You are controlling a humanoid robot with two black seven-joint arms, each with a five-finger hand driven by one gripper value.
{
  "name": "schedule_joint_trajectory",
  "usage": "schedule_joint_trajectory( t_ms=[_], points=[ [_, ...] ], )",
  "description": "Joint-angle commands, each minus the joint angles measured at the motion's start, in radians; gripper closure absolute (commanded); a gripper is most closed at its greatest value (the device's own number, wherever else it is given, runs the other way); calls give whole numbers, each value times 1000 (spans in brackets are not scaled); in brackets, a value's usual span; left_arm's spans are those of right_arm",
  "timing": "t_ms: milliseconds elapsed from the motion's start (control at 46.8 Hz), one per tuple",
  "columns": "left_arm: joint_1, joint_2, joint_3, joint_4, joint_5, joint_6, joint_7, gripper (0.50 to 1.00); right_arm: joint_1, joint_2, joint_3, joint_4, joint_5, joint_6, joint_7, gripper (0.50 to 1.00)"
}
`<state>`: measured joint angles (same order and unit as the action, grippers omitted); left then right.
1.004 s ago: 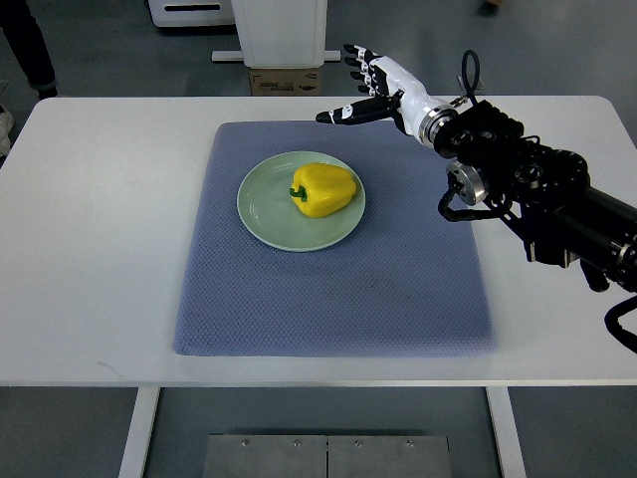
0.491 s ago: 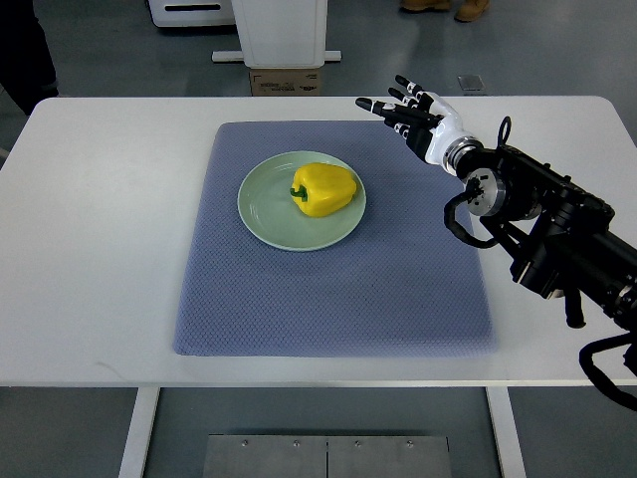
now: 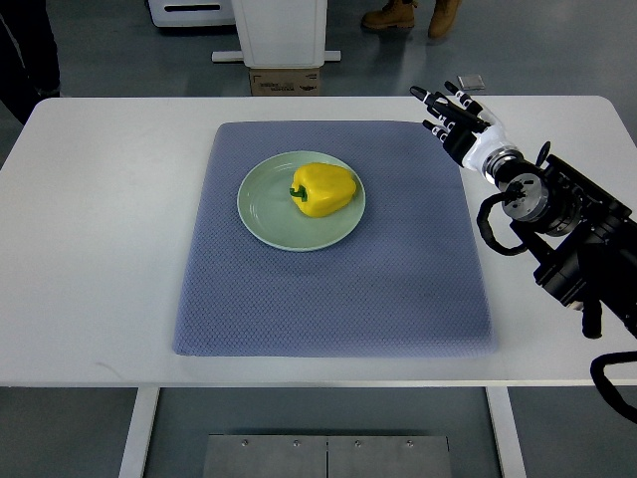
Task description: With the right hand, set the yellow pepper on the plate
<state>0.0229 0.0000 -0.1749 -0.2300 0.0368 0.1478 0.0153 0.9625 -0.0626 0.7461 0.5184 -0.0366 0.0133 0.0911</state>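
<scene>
The right robot hand [image 3: 455, 113] hovers with fingers spread and empty above the far right corner of the blue mat [image 3: 333, 239], its black arm reaching in from the right, well apart from the plate [image 3: 261, 214]. The yellow pepper [image 3: 323, 189] lies on that green plate, stem pointing left, on the mat on the white table [image 3: 100, 249].

A single top camera looks steeply down from the robot's side, far enough back to take in the whole white counter [image 3: 100, 249] and a strip of floor beyond it.
</scene>
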Motion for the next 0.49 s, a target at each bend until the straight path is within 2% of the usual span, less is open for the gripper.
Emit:
schedule_joint_trajectory(
  t_ms=[0, 470],
  points=[
    [0, 0, 0, 0, 0, -1, 0, 500, -13, -9, 12, 0, 4, 2, 1, 500],
    [0, 0, 0, 0, 0, -1, 0, 500, -85, -28, 78, -1, 17, 2, 21, 500]
  ],
)
